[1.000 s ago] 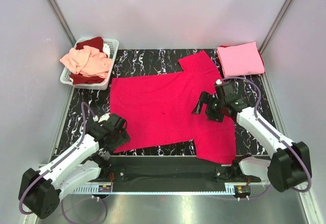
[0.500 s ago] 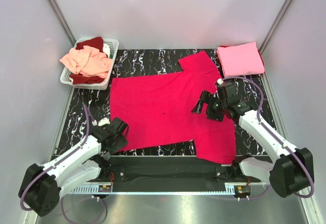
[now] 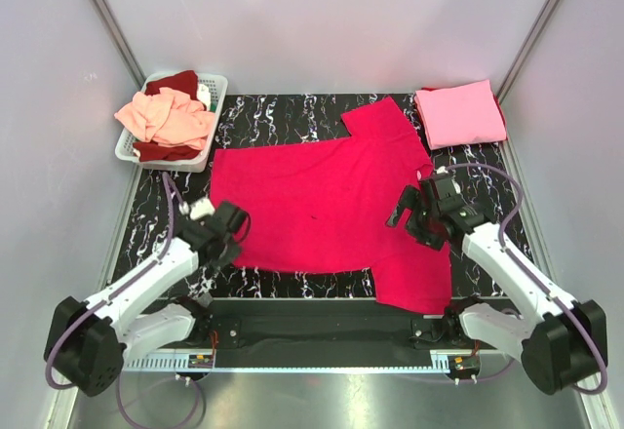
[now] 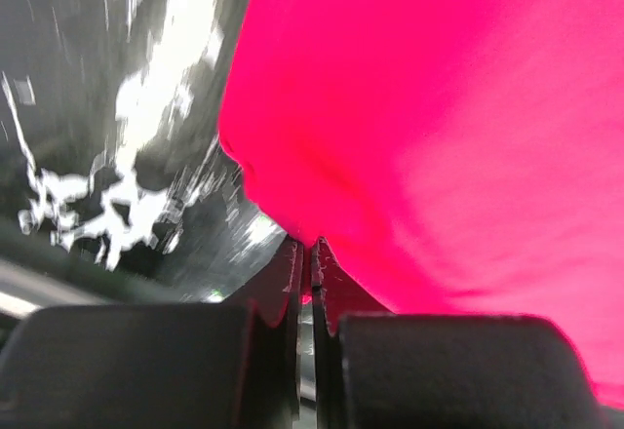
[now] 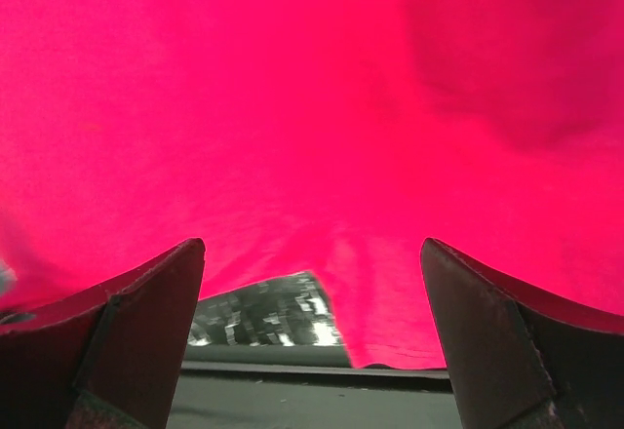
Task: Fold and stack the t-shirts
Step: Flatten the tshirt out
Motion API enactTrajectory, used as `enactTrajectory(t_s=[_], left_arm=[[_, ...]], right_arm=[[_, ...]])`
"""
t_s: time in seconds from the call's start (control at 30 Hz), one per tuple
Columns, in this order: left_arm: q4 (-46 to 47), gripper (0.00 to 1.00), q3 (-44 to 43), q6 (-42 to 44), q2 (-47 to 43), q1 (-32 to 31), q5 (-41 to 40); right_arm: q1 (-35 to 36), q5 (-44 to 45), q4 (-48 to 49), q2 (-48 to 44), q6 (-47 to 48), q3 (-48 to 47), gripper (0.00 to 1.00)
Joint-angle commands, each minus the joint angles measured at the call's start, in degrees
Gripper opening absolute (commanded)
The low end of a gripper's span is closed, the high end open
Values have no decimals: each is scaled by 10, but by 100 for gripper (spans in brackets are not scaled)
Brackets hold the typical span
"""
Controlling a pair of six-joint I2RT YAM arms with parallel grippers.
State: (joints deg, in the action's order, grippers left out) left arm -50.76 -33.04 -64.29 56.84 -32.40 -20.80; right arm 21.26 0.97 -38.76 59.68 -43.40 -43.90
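A bright crimson t-shirt lies spread flat on the black marbled mat, its sleeves pointing to the far and near right. My left gripper is shut on the shirt's near-left hem corner. The left wrist view shows red cloth pinched between the closed fingertips. My right gripper hovers open over the shirt between the two sleeves. Both fingers stand wide apart above the cloth. A folded light pink t-shirt lies at the far right.
A white slotted basket at the far left holds a crumpled peach t-shirt over a dark maroon one. Grey walls enclose the table. A metal rail runs along the near edge between the arm bases.
My left gripper has closed on the shirt's near-left corner and drawn it slightly away from the near edge. The right gripper, still open, has shifted a little to the right and nearer.
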Motion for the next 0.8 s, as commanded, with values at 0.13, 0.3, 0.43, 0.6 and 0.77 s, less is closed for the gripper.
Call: enactTrajectory(t_s=[0.13,0.3,0.43,0.6,0.77], left_arm=[[65,0,-148,144,59,160,5],[89,0,-185,179,123,221,41],[113,0,-189,192,157,262,86],[126,0,-169,194,151,270,99],[126,0,-152,201,132,270,106]], right_arm=[[12,33,-28,81,4,9,100],[41,34,-27,108,-12,19,96],[72,28,-32,127,-22,25,88],[95,22,-4,164,-28,47,76],[98,25,28,242,-6,0,73]])
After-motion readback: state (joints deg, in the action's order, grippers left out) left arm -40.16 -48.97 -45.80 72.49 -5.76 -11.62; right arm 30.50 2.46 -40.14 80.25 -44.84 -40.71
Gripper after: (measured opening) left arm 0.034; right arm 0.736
